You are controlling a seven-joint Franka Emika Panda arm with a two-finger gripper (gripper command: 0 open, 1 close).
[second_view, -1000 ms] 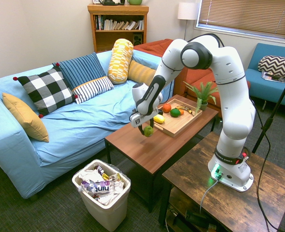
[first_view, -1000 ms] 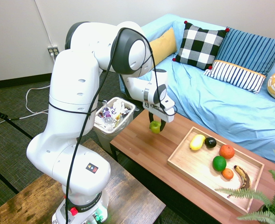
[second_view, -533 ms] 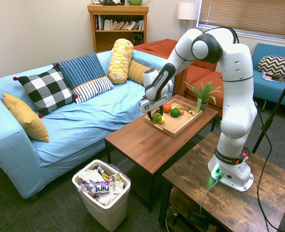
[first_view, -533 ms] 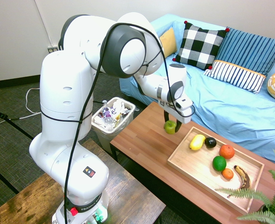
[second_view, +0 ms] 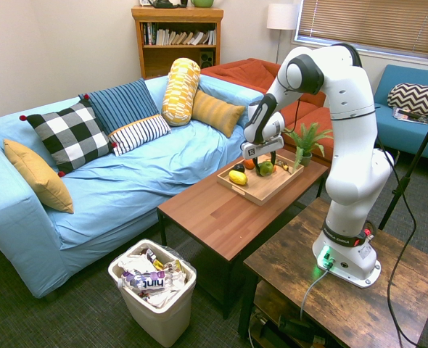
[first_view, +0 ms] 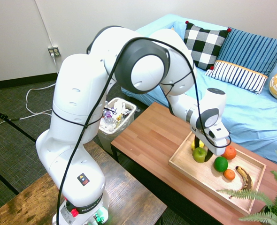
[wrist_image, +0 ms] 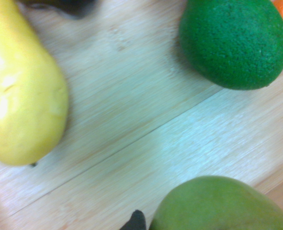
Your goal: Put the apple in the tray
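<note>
The yellow-green apple (first_view: pixel 199 154) hangs just over the light-wood tray (first_view: pixel 190 168), held in my gripper (first_view: pixel 200 152), which is shut on it. In the second exterior view the apple (second_view: pixel 265 168) sits under the gripper (second_view: pixel 265 164) above the tray (second_view: pixel 265 190). The wrist view shows the apple (wrist_image: pixel 220 205) close up over the tray's pale floor (wrist_image: pixel 146 120), between a yellow fruit (wrist_image: pixel 21 91) and a dark green fruit (wrist_image: pixel 233 43).
The tray holds a yellow fruit (first_view: pixel 198 143), a dark green fruit (first_view: pixel 220 164), two orange fruits (first_view: pixel 229 152), and a brown banana (first_view: pixel 244 176). It lies on a wooden coffee table (first_view: pixel 150 140). A plant (first_view: pixel 265 197) stands at the table's end, a waste basket (first_view: pixel 114 116) beside it, a blue sofa (first_view: pixel 232 103) behind.
The arm has carried the apple along the table from its bare end to above the tray's near part. The gripper has stayed shut on the apple throughout.
</note>
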